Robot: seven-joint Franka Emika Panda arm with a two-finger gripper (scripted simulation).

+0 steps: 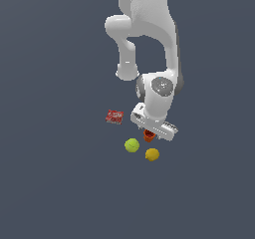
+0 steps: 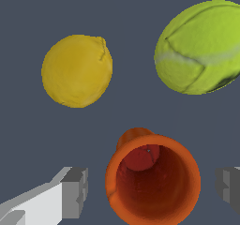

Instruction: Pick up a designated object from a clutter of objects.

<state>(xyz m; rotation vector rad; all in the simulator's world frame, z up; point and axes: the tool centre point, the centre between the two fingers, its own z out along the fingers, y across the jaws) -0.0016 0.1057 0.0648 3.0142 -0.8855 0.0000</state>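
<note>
One cup, one lemon, one ball

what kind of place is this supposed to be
Likely a simulated test scene, not a real room: a plain dark grey floor, a white robot arm, and scattered items like a yellow-green tennis ball.

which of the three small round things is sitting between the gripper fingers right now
The orange-red cup, open mouth up, sits between the two fingers of the gripper. The yellow lemon and the yellow-green tennis ball lie clear of it.
</note>
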